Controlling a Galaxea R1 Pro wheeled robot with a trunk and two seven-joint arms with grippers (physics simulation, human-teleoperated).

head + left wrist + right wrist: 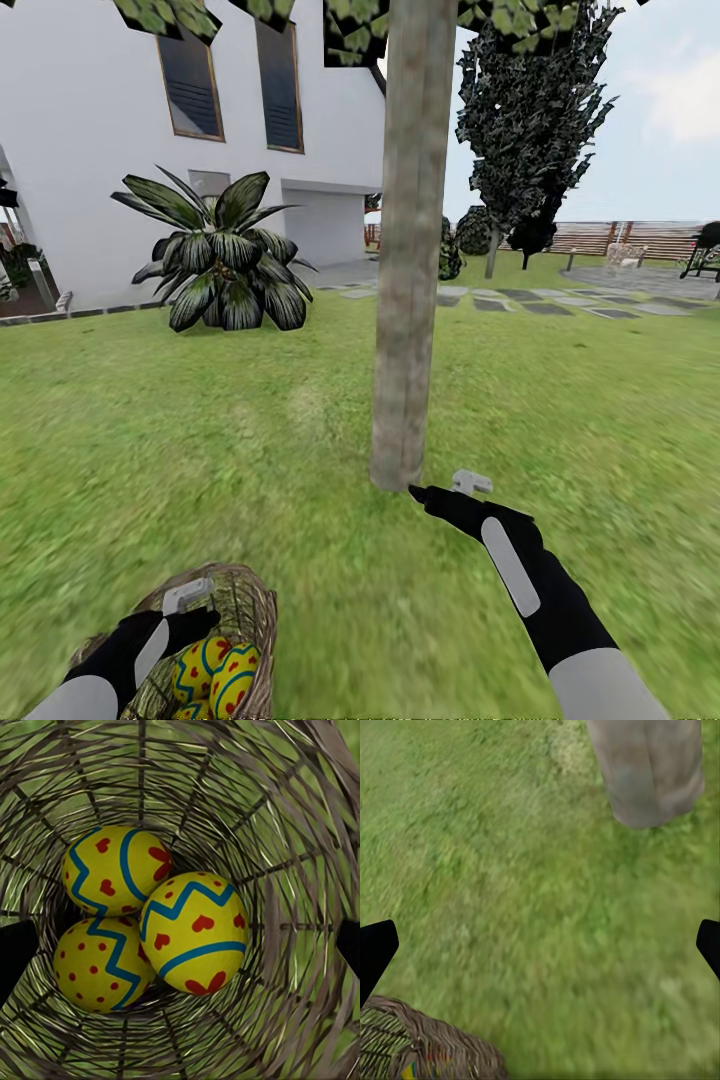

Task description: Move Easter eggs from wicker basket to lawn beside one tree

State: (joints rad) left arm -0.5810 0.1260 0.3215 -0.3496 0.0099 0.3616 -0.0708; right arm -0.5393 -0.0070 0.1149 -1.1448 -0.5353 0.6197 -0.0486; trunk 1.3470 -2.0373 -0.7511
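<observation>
Eggs (150, 919), all three, lie in the basket (250, 610) on the lawn (250, 450) near the tree (405, 300). The left tool (195, 612) hangs over the basket mouth, spread wide and empty; the right tool (440, 492) by the trunk is likewise spread. First pick pending: lower the left tool straight down onto the uppermost egg, then close.

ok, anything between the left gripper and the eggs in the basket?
Nothing visible. The left gripper is open over the wicker basket, and the three Easter eggs lie uncovered at its bottom, straight ahead between the fingers.
</observation>
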